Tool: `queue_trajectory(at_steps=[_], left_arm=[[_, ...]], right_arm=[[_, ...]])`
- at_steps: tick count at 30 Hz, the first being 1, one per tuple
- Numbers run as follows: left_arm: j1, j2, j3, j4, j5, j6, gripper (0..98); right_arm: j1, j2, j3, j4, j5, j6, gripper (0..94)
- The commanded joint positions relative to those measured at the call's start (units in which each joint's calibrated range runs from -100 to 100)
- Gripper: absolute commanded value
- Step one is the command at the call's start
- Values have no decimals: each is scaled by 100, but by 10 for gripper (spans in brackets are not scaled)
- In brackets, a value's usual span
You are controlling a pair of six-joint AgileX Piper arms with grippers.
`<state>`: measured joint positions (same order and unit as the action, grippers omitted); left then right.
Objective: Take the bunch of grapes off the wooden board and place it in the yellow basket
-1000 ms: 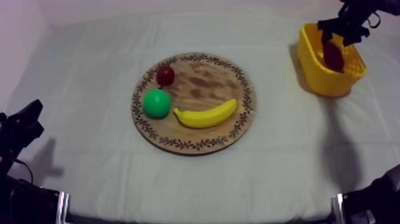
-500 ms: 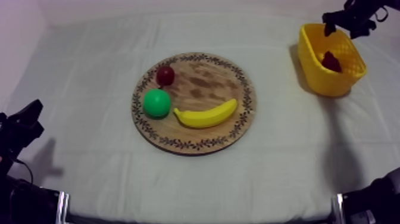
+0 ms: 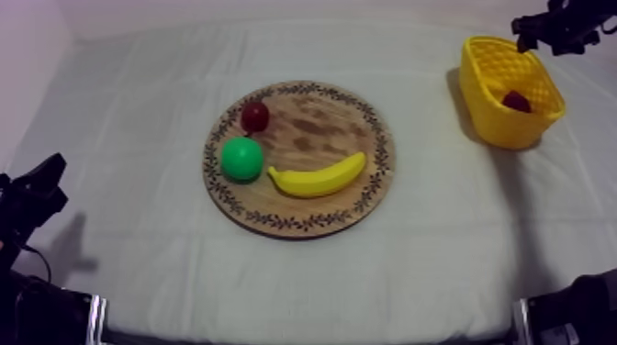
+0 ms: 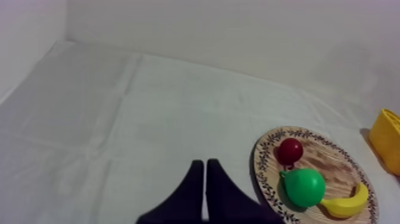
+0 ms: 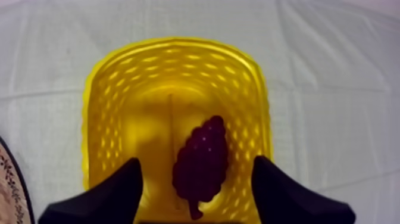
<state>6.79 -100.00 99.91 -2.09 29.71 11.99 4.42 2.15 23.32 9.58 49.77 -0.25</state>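
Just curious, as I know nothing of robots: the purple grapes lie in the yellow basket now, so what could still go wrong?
The right pincer hangs open over the yellow lattice basket, so a careless move away might clip its rim and tip it. The dark purple bunch of grapes lies loose inside and could then spill out.

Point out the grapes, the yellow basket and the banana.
bunch of grapes (image 5: 201,158), right wrist view, middle of the bunch
yellow basket (image 5: 178,65), right wrist view, far inner wall
banana (image 3: 319,177), top view, middle of its curve
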Motion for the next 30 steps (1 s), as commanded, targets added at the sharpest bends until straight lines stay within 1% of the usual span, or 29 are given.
queue_trajectory(at_steps=[1,8,12,16,20,24,27,30], left_arm=[[-2,0,-2,1,-5,0,1],[-2,0,-2,1,-5,0,1],[-2,0,-2,1,-5,0,1],[-2,0,-2,1,-5,0,1],[-2,0,-2,1,-5,0,1],[-2,0,-2,1,-5,0,1],[-2,0,-2,1,-5,0,1],[-2,0,-2,1,-5,0,1]], right_arm=[[-18,-336,445,84,-148,-60,500],[5,-1319,1725,373,-886,-284,485],[8,-1851,2432,625,-1315,-522,464],[-37,-2326,3090,1011,-1646,-874,451],[-64,-2811,3698,1339,-1937,-1202,438],[-64,-3280,4270,1694,-2164,-1611,425],[-49,-3623,4626,1808,-2301,-1765,412],[-38,-3996,4967,1853,-2415,-1813,403]])
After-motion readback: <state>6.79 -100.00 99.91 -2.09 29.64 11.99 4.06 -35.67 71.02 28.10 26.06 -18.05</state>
